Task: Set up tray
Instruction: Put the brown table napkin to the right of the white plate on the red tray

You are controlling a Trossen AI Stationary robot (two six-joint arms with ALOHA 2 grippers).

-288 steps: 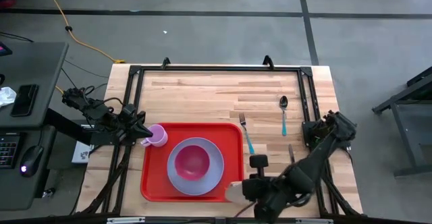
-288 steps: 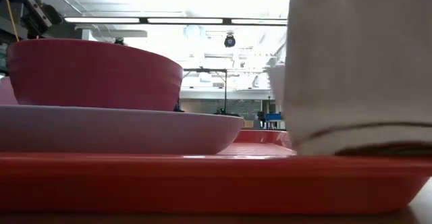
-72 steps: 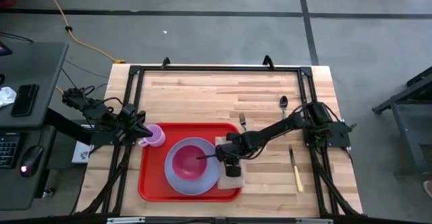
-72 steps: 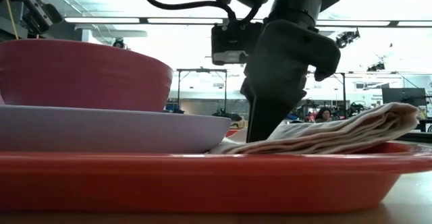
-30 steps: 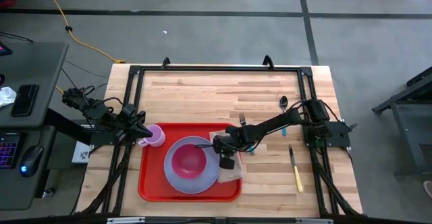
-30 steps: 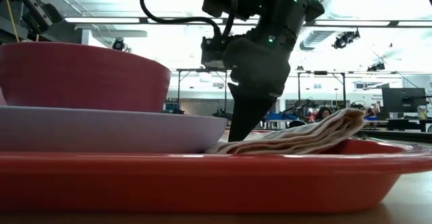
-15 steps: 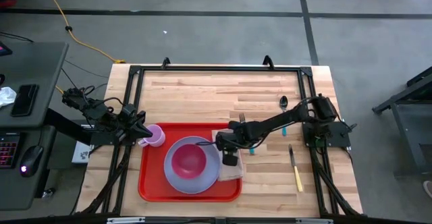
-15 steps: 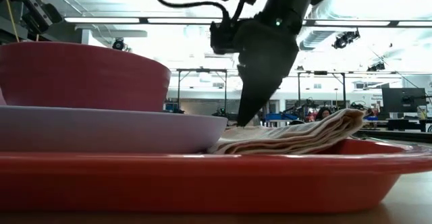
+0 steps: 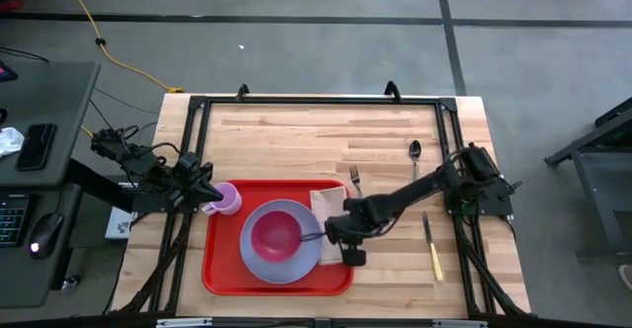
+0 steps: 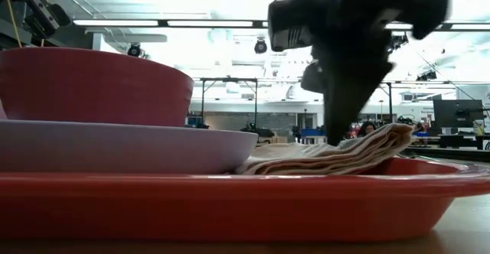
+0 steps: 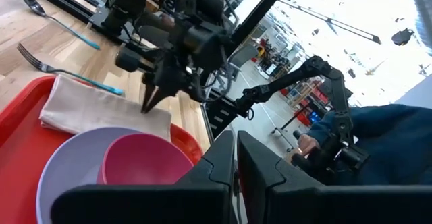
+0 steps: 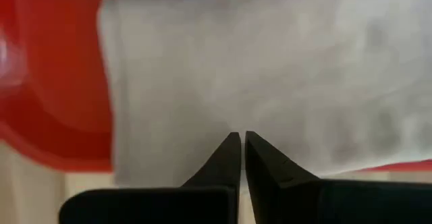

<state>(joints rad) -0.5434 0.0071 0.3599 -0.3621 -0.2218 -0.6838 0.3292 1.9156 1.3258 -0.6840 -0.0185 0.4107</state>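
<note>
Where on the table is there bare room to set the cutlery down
Bare wood runs across the far half of the table, beyond the tray, fork and spoon. Another patch lies between tray and knife. The tray is crowded: plate, bowl, cup, napkin, with the right gripper over it.

Robotics lab or workshop: bare concrete floor point(image 9: 296, 41), ceiling strip lights point(image 10: 199, 23), more robot arms point(image 11: 317, 82) beyond, desk with keyboard point(image 9: 12, 219) left.
</note>
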